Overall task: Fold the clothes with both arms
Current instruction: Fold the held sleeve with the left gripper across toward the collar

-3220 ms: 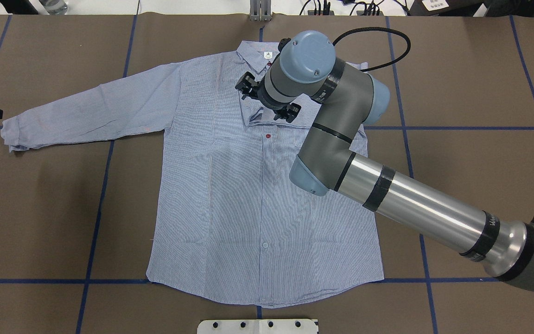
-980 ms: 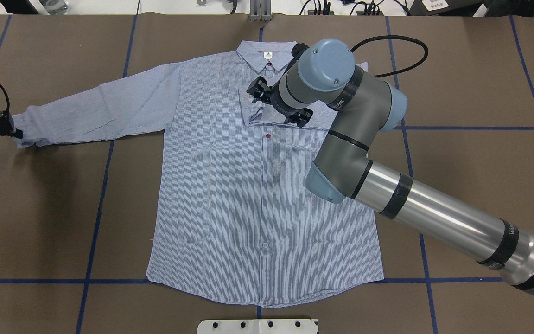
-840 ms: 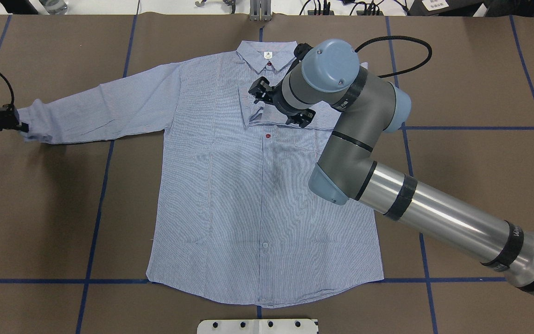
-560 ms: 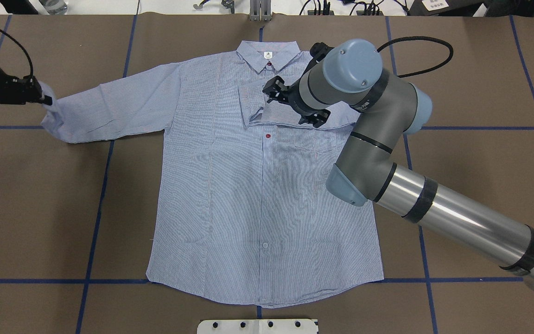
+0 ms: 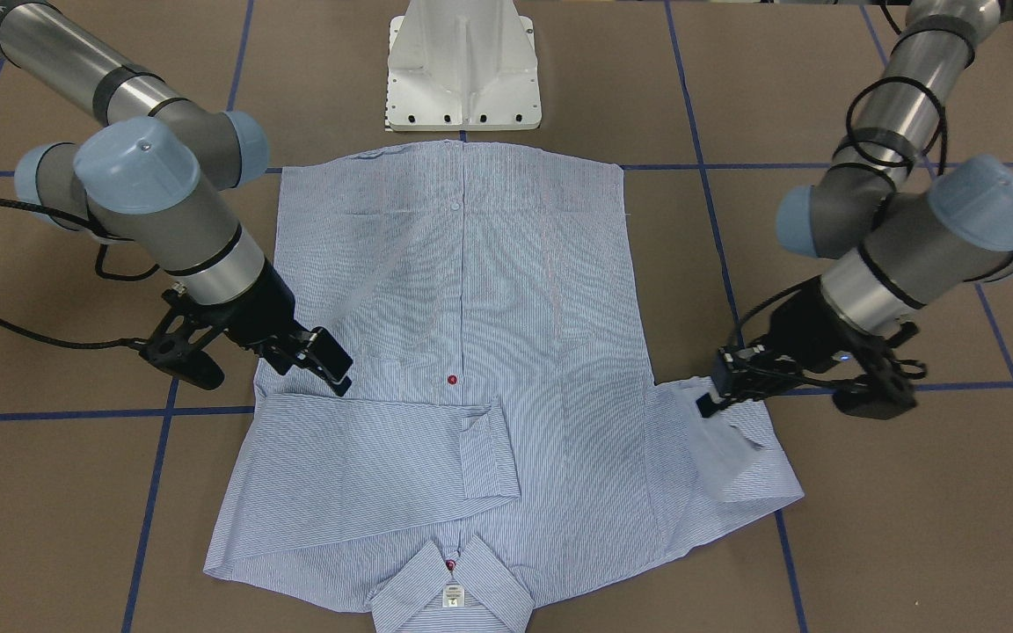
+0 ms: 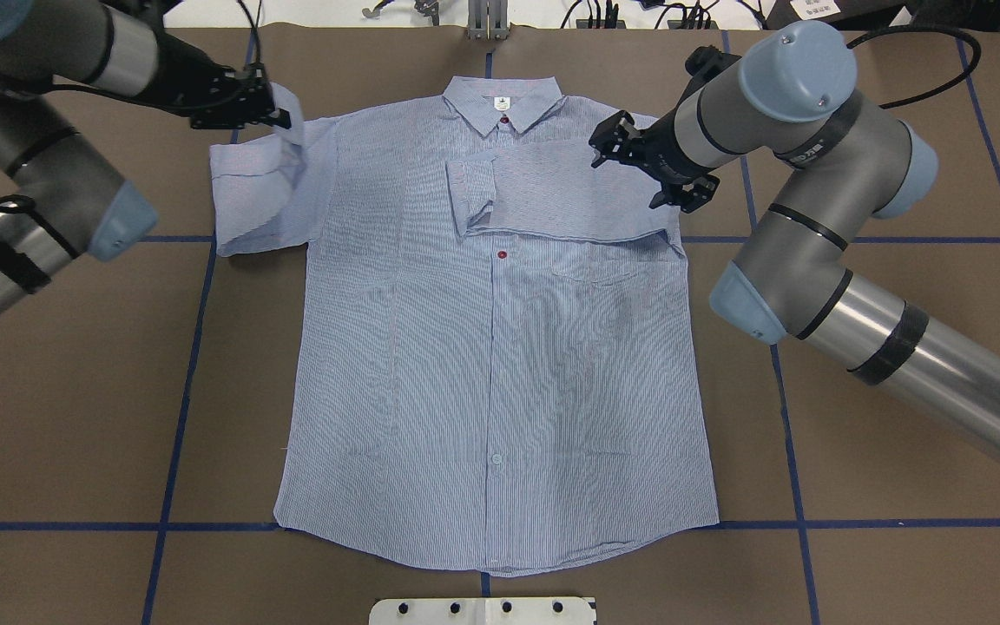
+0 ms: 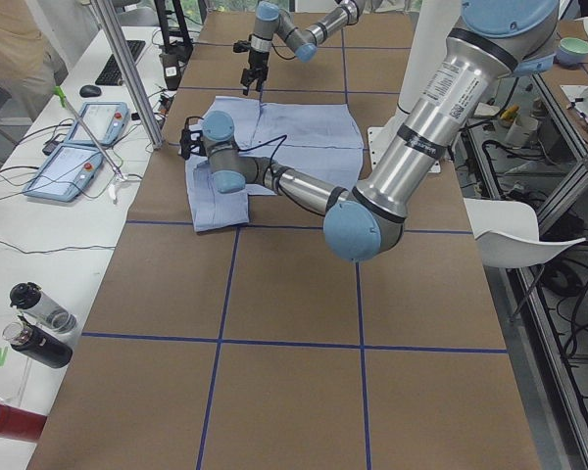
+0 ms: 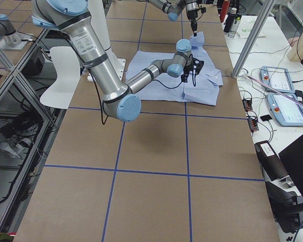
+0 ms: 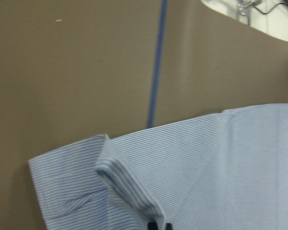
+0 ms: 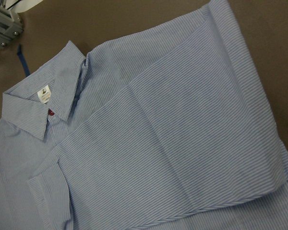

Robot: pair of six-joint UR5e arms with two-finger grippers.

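Our left gripper (image 6: 274, 116) pinches the cuff (image 6: 293, 139); the shirt (image 6: 500, 373) chest lies beyond its jaws, toward our released right gripper (image 6: 649, 169).

**Left gripper pinched, right gripper spread**

Left arm (image 6: 31, 174) comes in elbow-bent. The left gripper (image 6: 270, 111) points down, clamped on the sleeve cuff (image 5: 722, 448) and held above the table. Right arm (image 6: 812, 200) is folded at the elbow. The right gripper (image 6: 652, 165) is angled down, jaws apart, empty.
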